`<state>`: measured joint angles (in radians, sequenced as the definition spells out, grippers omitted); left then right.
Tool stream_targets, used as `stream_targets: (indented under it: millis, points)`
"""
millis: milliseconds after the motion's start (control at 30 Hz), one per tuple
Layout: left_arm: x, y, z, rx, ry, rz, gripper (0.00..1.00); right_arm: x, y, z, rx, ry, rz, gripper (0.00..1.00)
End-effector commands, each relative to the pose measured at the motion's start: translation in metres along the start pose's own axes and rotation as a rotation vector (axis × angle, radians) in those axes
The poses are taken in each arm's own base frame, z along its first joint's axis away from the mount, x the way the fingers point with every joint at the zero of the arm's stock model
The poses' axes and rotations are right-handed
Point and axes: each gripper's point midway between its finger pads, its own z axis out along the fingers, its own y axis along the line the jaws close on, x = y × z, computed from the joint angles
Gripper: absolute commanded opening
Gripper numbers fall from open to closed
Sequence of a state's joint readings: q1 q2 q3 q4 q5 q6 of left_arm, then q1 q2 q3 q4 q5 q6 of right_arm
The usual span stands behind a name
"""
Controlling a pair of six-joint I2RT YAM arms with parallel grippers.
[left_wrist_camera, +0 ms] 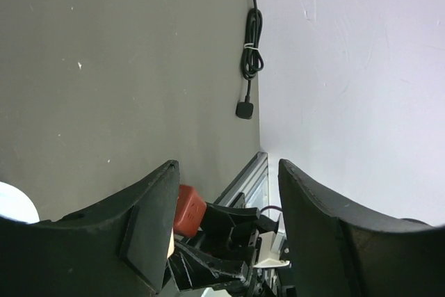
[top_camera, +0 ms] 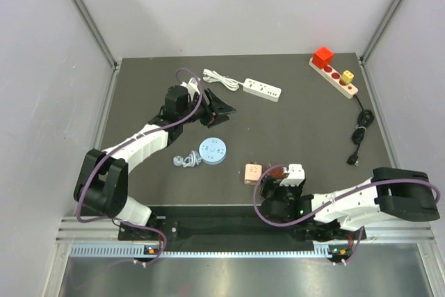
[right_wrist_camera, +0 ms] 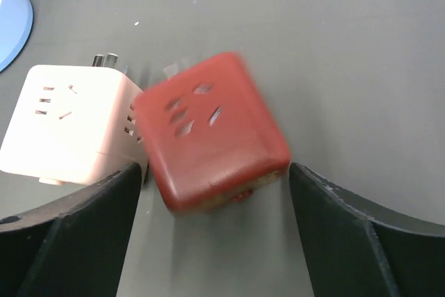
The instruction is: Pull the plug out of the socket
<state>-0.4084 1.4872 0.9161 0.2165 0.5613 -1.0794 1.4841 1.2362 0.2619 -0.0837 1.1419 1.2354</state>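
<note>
A red cube plug [right_wrist_camera: 208,130] lies tilted on the dark table against the side of a pale pink cube socket [right_wrist_camera: 69,123]; it looks blurred. I cannot tell if its pins are still in the socket. My right gripper [right_wrist_camera: 214,175] is open, one finger on each side of the red cube, neither touching it. In the top view the pink socket [top_camera: 252,172], the red plug [top_camera: 273,171] and the right gripper [top_camera: 277,175] sit near the front edge. My left gripper [top_camera: 219,106] is open and empty above the back left of the table; the left wrist view [left_wrist_camera: 228,166] shows the same.
A blue round disc [top_camera: 213,150] and a small coiled white cable [top_camera: 185,160] lie left of the socket. A white power strip [top_camera: 263,89] is at the back. A beige strip with red and yellow plugs [top_camera: 334,74] and a black cable [top_camera: 359,133] are at the right.
</note>
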Motion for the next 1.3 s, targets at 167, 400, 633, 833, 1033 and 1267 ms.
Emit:
stream_targets:
  millis: [167,400,633,833,1033,1267]
  points:
    - [0.000,-0.040,-0.019,0.107,-0.012,0.081,0.64,-0.030,-0.001,-0.021,0.036,0.054,0.030,0.98]
    - [0.008,-0.038,-0.027,0.103,0.008,0.112,0.63,-0.079,-0.008,-0.025,0.130,0.164,0.061,1.00]
    - [0.018,-0.040,-0.028,0.115,0.051,0.154,0.63,-0.163,-0.045,0.017,0.249,0.154,0.085,1.00]
    - [0.024,-0.044,-0.021,0.137,0.049,0.156,0.63,-0.224,-0.118,0.083,0.483,0.173,0.096,1.00]
    - [0.042,-0.049,-0.002,0.172,0.126,0.169,0.63,-0.283,-0.197,0.157,0.618,0.133,0.070,1.00]
    - [0.061,-0.029,0.023,0.150,0.208,0.149,0.61,-0.335,-0.265,0.229,0.610,0.092,0.033,0.99]
